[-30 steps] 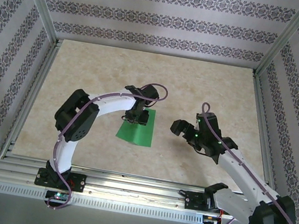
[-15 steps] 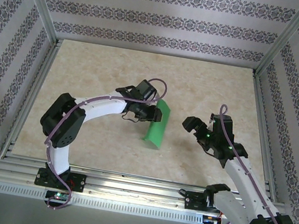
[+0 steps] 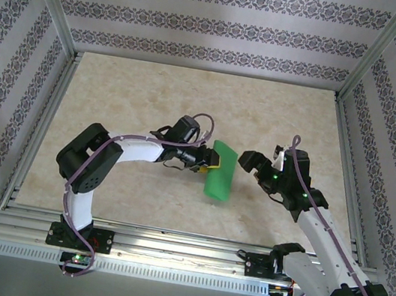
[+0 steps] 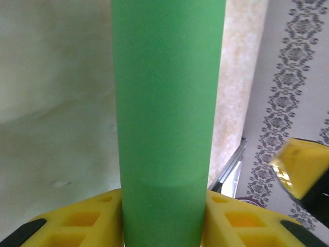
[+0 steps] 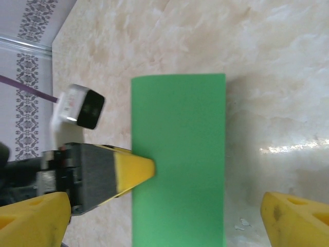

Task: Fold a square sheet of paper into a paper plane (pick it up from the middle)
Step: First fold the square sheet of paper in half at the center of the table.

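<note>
Your left hand (image 3: 209,165) is clamped on the paper (image 3: 220,176). In the left wrist view, its 2 yellow fingers (image 4: 77,224) press against the sheet from either side, low down near the middle. The paper bows into a rounded, tube-like curve instead of lying flat. From above it appears lifted and tilted, with its shadow falling on the table (image 3: 139,92) beneath it.

Your right hand (image 3: 250,161) is just to the right of the paper with its jaws spread wide and holding nothing. In its own wrist view, the sheet (image 5: 177,154) sits between its 2 fingers (image 5: 295,221) without touching either one.

Risks as I judge them:
- The sheet is thin and held by 1 pinch only. A quick swing could make it flutter, slip or pivot in that grip.
- The bow may set as a stray crease, or the pinch may dent the middle. Either would spoil a clean centre fold.
- If you close the right hand while the left finger (image 5: 134,172) is on the paper, the hands could collide or tear the sheet.
- A grab taken off-square would skew every later fold.

Count: 2 hands, 1 green sheet, 1 table.
</note>
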